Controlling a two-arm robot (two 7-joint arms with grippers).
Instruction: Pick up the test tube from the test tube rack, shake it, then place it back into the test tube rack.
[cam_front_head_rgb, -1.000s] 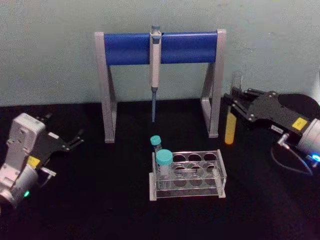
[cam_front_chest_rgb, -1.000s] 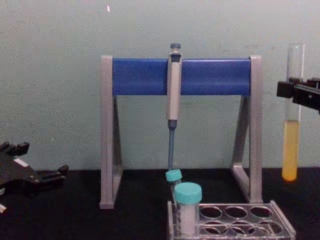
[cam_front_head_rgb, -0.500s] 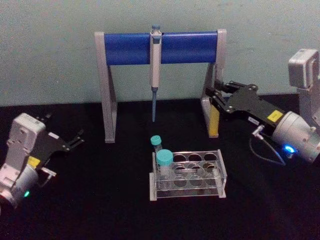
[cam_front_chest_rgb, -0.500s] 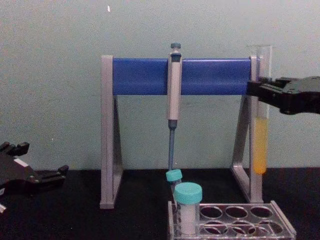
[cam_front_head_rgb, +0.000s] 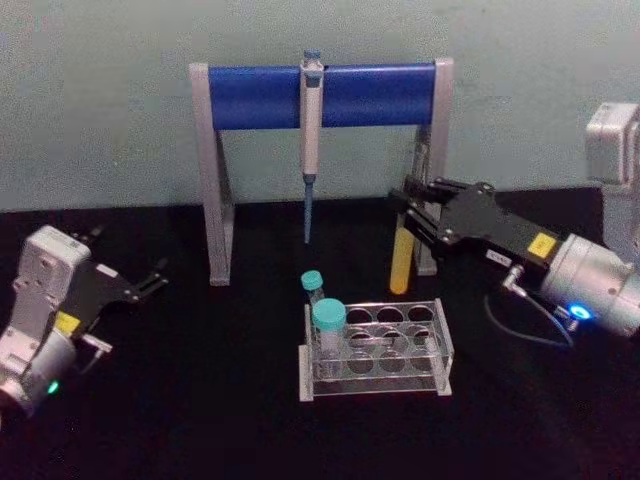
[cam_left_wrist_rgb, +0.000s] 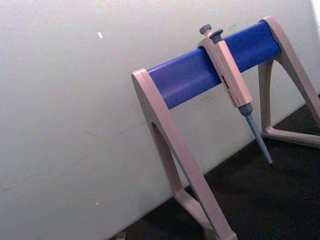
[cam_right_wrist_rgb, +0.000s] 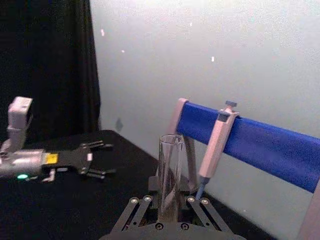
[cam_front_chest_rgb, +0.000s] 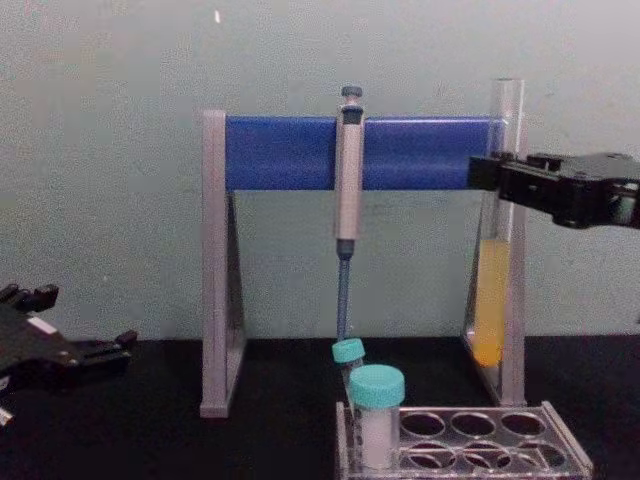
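Observation:
The test tube (cam_front_head_rgb: 400, 266) hangs upright in the air, its lower part yellow-orange, just behind the right end of the test tube rack (cam_front_head_rgb: 443, 350). My right gripper (cam_front_head_rgb: 407, 208) is shut on its clear upper part. In the chest view the test tube (cam_front_chest_rgb: 491, 300) stands in front of the stand's right leg, with its bottom above the level of the rack (cam_front_chest_rgb: 562, 442) and the right gripper (cam_front_chest_rgb: 487, 172) coming in from the right. The right wrist view looks at the tube (cam_right_wrist_rgb: 170, 175) from the side. My left gripper (cam_front_head_rgb: 148, 281) rests open at the far left of the table.
Two teal-capped tubes (cam_front_head_rgb: 327, 322) stand in the rack's left holes. Behind it stands the grey-and-blue pipette stand (cam_front_head_rgb: 260, 96) with a pipette (cam_front_head_rgb: 311, 120) hanging from its bar. The table is black, with a pale wall close behind.
My right gripper has carried the test tube leftward, from the far right of the table to just behind the rack's right end. The left arm has not moved.

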